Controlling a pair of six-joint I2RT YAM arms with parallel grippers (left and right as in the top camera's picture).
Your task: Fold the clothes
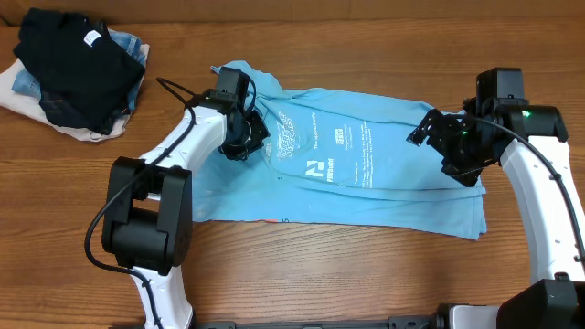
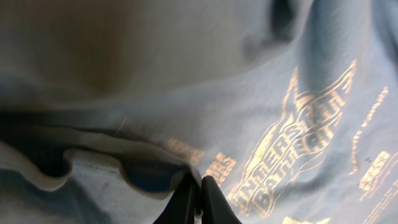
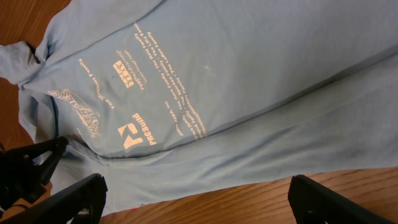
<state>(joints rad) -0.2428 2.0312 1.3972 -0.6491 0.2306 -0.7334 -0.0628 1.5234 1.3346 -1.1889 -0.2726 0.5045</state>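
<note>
Nearest the robot, bare wooden table (image 1: 366,274) fronts the sky-blue shirt (image 1: 384,187), which lies spread across the middle with its printed lettering up. Over the shirt's right end the right gripper (image 1: 446,146) hovers with its jaws wide apart and nothing between them. At the bunched left end the left gripper (image 1: 239,128) has its fingertips (image 2: 185,208) pressed together on a puckered fold of the blue cloth. Farthest off, at the left, a black garment (image 1: 73,64) lies heaped on denim and white fabrics.
</note>
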